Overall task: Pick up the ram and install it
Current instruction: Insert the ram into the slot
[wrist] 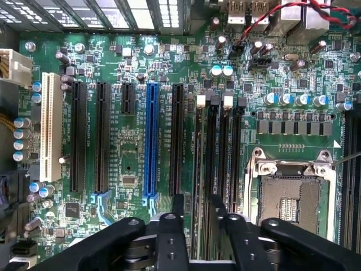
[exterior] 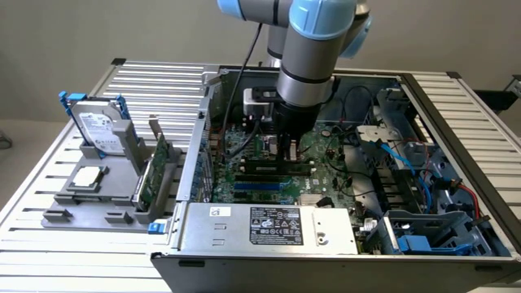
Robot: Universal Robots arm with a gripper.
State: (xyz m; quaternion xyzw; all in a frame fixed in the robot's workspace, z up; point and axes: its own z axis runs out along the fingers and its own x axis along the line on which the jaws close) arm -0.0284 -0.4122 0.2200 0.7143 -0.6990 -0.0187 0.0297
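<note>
My gripper (exterior: 289, 157) reaches down into the open computer case (exterior: 195, 152), right over the motherboard's (wrist: 130, 169) memory slots. The ram (wrist: 198, 169) is a thin stick seen edge-on. It stands in one of the memory slots (wrist: 234, 152) beside the long black expansion slot (wrist: 177, 141). Both black fingers (wrist: 172, 226) sit one on each side of the stick, with a small gap to it. The gripper (wrist: 198, 206) is open and holds nothing.
The blue slot (wrist: 151, 141), a white slot (wrist: 53, 124) and the CPU socket (wrist: 290, 197) flank the memory slots. Outside the case, at the exterior view's left, a grey fixture (exterior: 89, 201) carries a hard drive (exterior: 102, 129) and a green expansion card (exterior: 158, 168). The power supply (exterior: 269, 227) lies at the case front.
</note>
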